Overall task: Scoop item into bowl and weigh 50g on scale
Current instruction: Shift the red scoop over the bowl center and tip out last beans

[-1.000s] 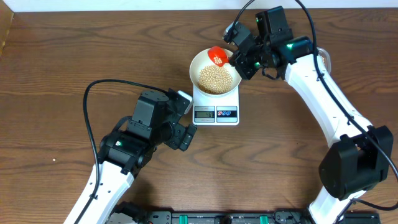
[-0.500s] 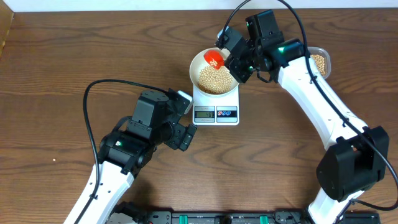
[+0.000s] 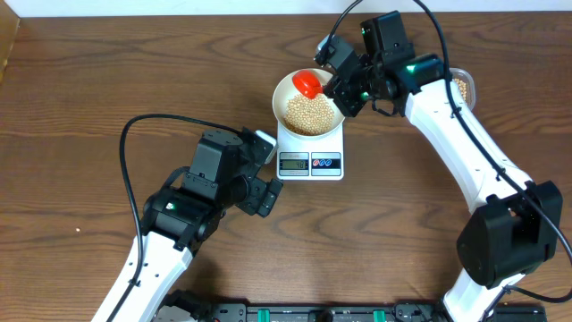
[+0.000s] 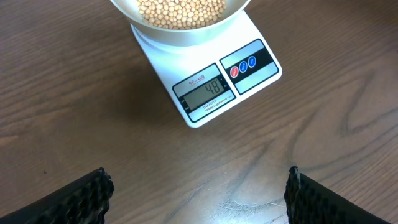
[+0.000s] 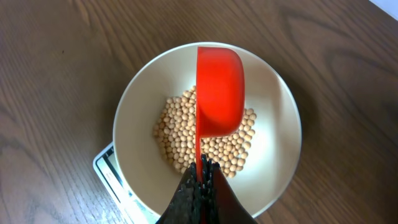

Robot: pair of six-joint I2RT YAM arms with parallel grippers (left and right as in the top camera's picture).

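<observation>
We see the right tool closed tight on the red scoop, over the bowl of beans atop the scale, which reads 48. The left tool gapes wide and empty before the scale.

Beans lie in the bowl on the scale (scoop above them).

Tan beans in white bowl, atop scale
</observation>
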